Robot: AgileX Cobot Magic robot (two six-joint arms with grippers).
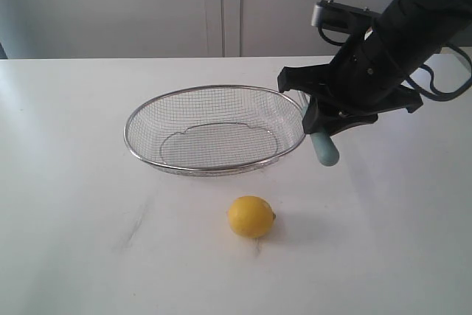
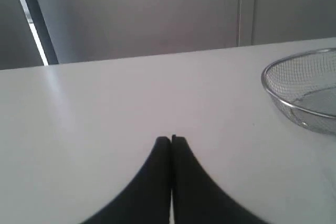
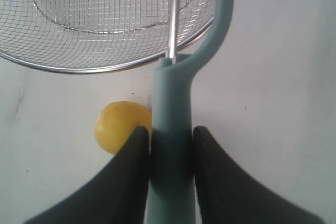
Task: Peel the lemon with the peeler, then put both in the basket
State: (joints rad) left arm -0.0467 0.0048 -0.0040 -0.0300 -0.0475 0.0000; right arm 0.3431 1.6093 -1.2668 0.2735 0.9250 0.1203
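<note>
Peeler, slim w/ pale teal plastic handle, is clamped between your right gripper's fingers, head above the silver wire-mesh oval basket's rim; contact unclear. Small bright yellow lemon lies on white table near basket, apart. Left gripper pinched closed, empty.

The lemon is bright yellow, plain-skinned. The peeler has a pale teal-green handle and loop, with a thin silver blade. The basket is silver: a fine square-grid mesh under a shiny, smooth rim. The table is white, marked by a faint grey smudge near the lemon. Both grippers are matt black, the left gripper and the right gripper alike. The wall behind is pale grey, plain.
</note>
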